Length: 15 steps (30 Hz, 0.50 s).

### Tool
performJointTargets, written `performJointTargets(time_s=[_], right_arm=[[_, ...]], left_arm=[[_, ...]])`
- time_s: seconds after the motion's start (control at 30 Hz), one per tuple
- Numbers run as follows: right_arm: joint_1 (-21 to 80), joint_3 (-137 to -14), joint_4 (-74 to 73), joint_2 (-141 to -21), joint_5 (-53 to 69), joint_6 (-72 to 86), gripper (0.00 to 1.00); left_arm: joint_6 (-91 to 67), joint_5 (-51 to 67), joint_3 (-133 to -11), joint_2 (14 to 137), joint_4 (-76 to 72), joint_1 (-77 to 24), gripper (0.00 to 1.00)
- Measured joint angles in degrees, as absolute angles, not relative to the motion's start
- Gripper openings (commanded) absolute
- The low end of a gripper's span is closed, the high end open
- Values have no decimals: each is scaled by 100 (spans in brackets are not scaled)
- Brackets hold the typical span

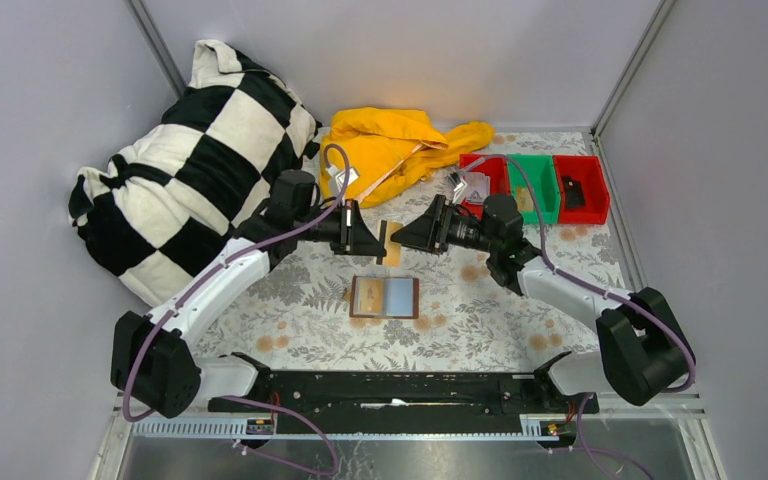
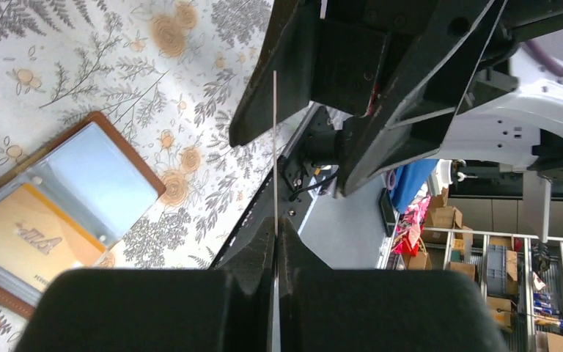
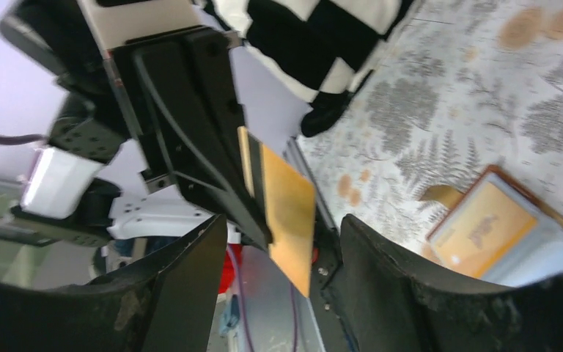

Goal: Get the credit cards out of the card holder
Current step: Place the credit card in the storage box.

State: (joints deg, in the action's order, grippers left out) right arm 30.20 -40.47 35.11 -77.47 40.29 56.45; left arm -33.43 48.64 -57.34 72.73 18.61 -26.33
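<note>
The left fingers [image 2: 253, 257] are pressed tight on one edge of a tan card [image 3: 289, 209], holding it on edge in the air above the counter [image 1: 480, 320]. The card's free end reaches between the right fingers [image 3: 190, 271], which are spread wide on either side of it. A gap shows on each side, so they do not touch it. In the top view both arms meet over the middle of the counter, fingertips facing each other.

The holder [image 1: 385, 297] lies open and flat on the flowered counter, below the fingers and nearer the arm bases. A second card [image 2: 26, 238], gold with dark lettering, sits in one clear pocket. The other pocket shows light blue.

A checked pillow [image 1: 190, 170] lies at the far left, with a yellow cloth [image 1: 390, 145] beside it. Red and green bins [image 1: 532, 187] stand at the far right.
</note>
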Motion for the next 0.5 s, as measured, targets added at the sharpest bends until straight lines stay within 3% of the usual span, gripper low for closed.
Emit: performJointTargets(time_s=[0.3, 0.37, 0.47, 0.5], right_arm=[[3009, -3844, 5238, -8206, 4556, 6851, 40], [3009, -3806, 5483, -8335, 4609, 7041, 28], [3009, -3771, 5870, -8479, 4633, 7341, 2], [3009, -3771, 6010, -8506, 4668, 7419, 0]], left_arm=[[-3822, 5310, -5592, 7146, 1190, -2456, 0], [-3861, 5352, -5588, 7140, 1155, -2427, 0], [-3896, 5378, -5583, 7140, 1127, -2414, 0], [-3907, 5380, -5577, 7142, 1127, -2410, 0]])
